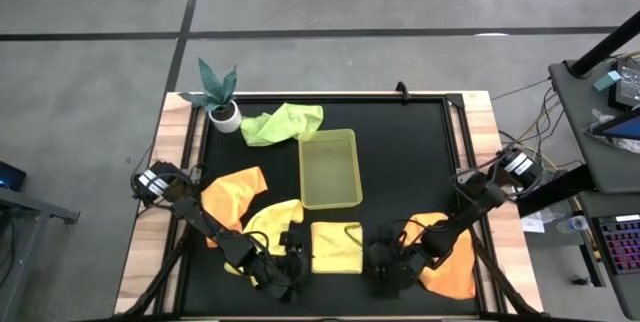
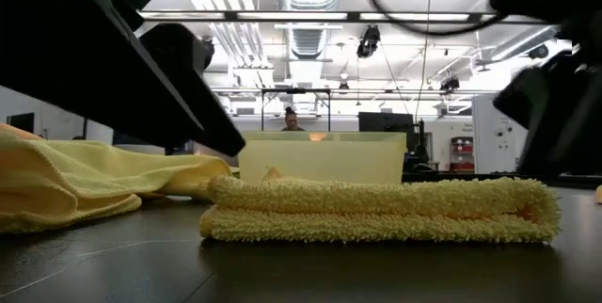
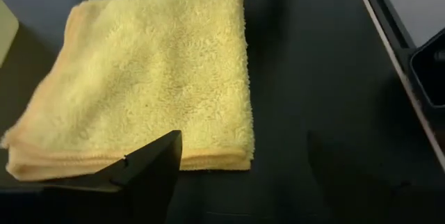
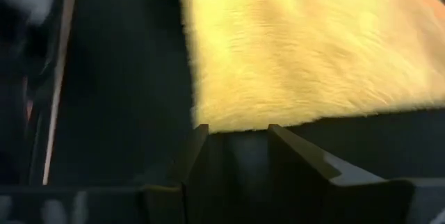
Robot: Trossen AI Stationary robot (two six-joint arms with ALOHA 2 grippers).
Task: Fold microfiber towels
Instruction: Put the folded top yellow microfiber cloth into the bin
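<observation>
- Folded pale yellow towel [image 1: 337, 247] lies flat at the near middle of the surface [image 1: 400, 162], just near of the tray [image 1: 329, 168], squared up, with its stacked edges facing the near edge.
- Left gripper [image 1: 290, 262] sits just left of it, jaws spread wide and empty; one finger [image 3: 149, 161] overlaps the towel's near corner in its wrist view.
- Right gripper [image 1: 385, 262] sits just right of the towel, jaws partly apart, holding nothing.
- Next cloths: an unfolded pale yellow towel [image 1: 268, 220] and an orange towel [image 1: 233, 194] lie by the left arm; another orange towel [image 1: 450, 257] lies under the right arm.
- Both arms reach in low from the left and right sides.
</observation>
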